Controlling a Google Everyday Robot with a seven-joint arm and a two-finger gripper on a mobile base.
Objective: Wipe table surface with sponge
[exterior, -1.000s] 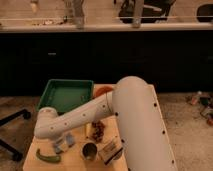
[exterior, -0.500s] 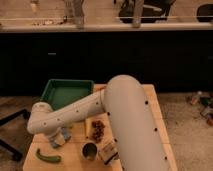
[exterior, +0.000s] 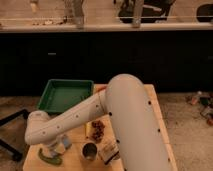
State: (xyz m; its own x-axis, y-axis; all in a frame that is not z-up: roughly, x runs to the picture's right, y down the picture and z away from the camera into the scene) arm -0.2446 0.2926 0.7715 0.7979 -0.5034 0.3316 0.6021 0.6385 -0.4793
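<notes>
Slightly closer to the front edge of the table since half a second ago: white jointed robot arm (exterior: 75, 119), its rounded elbow now low over the left front corner. Reaches in from the right front, crossing the light tan wooden plank table surface (exterior: 152, 107) on a slant, with the bulky upper link covering much of the right half.

Gripper (exterior: 51, 150) pointed down at the left front corner, mostly hidden under the wrist; fingers closed together. Just beside it, toward the right, small blue-grey rectangular sponge (exterior: 63, 144), touching or nearly touching the gripper; cannot tell whether pinched or merely lying on the wood.

In front of the gripper, near the front edge, curved dark green vegetable-like piece (exterior: 50, 160). Further right along the front edge, small round metal cup (exterior: 90, 151), upright. Behind the cup, toward the table's middle, cluster of dark red bits (exterior: 97, 130). At the back left corner, green rectangular plastic tray (exterior: 52, 102), partly overhanging the left edge.
</notes>
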